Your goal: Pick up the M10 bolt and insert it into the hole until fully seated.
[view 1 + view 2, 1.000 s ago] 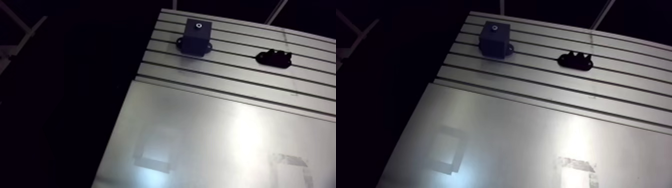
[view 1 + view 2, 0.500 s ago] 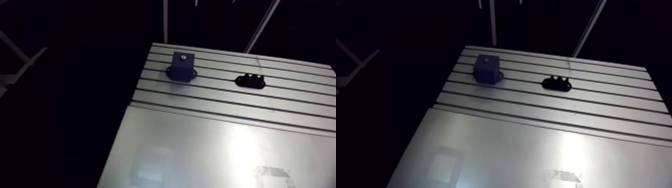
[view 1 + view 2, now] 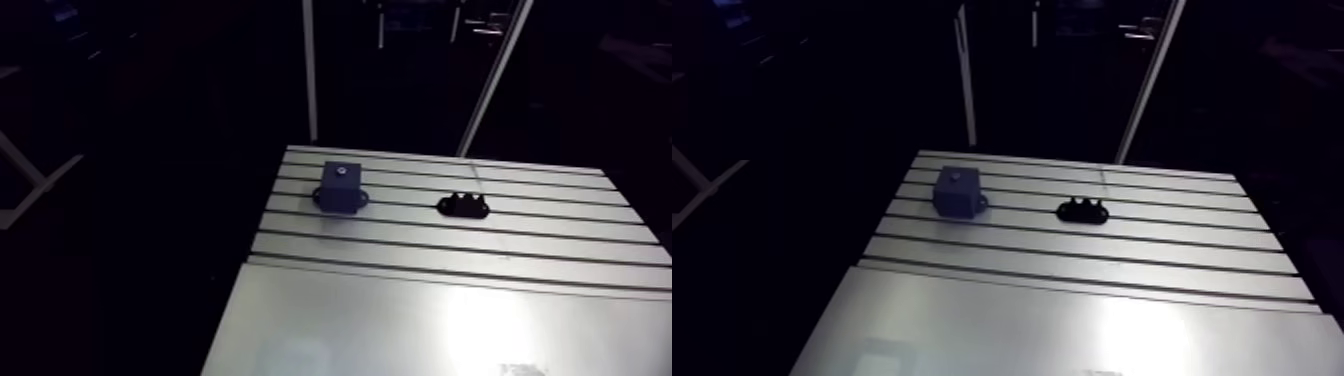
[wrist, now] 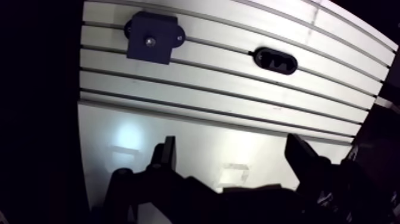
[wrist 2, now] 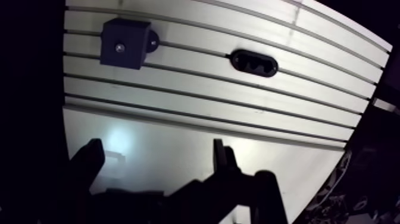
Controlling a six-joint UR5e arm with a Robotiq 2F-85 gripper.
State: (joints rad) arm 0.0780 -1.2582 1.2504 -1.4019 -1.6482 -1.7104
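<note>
Slotted table (image 3: 450,300) bears a dark block (image 3: 340,187) and black holder (image 3: 462,206); gripper (image 4: 232,143) spread wide, empty.

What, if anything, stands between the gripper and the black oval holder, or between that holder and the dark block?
Nothing visible does. The open gripper hangs over the smooth plate, and only bare slotted table separates it from the black oval holder. The stretch from holder to dark block is bare too.
</note>
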